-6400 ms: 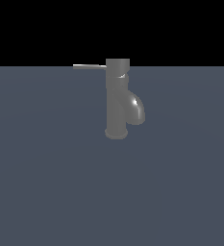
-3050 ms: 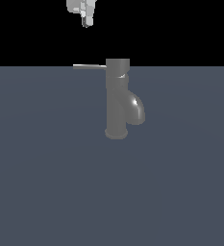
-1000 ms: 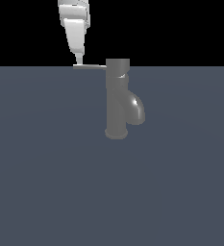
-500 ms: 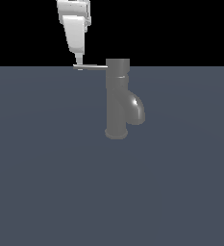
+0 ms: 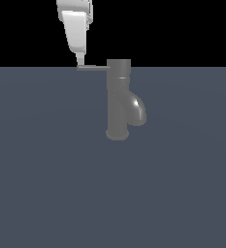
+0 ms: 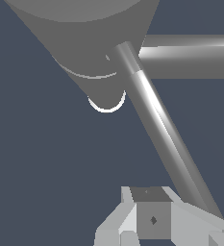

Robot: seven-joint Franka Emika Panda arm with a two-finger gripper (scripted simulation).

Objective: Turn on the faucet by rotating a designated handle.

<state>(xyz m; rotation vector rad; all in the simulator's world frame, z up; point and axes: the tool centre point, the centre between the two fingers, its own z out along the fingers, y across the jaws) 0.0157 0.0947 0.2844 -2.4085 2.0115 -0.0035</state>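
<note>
A single white gripper (image 5: 80,62) hangs over the outer tip of the handle (image 5: 92,68), the thin straight rod that juts level from the top cap of the faucet (image 5: 119,99) toward the exterior view's left. The faucet, a dull grey upright cylinder on a flared base, stands alone on the flat blue-grey floor (image 5: 46,184), its short curved spout bulging toward the exterior view's right. From the wrist, the handle (image 6: 156,120) runs as a bright bar from the faucet (image 6: 84,43) to the gripper (image 6: 152,218), whose pale fingers (image 6: 116,226) sit at the rod's free end. Whether those fingers are spread, closed or clamped on the rod cannot be told from either view; the tip looks to be touching or just beside the handle's end.

The rod looks rigid, smooth metal, likely slick and too thin for a sure pinch, so it should answer better to a sideways push than a squeeze. The far tip, well away from the cap, is the sensible place to bear on, since it gives the most leverage about the upright body. The faucet itself appears fixed and heavy.

Count: one faucet, one handle, one spout, one gripper.
</note>
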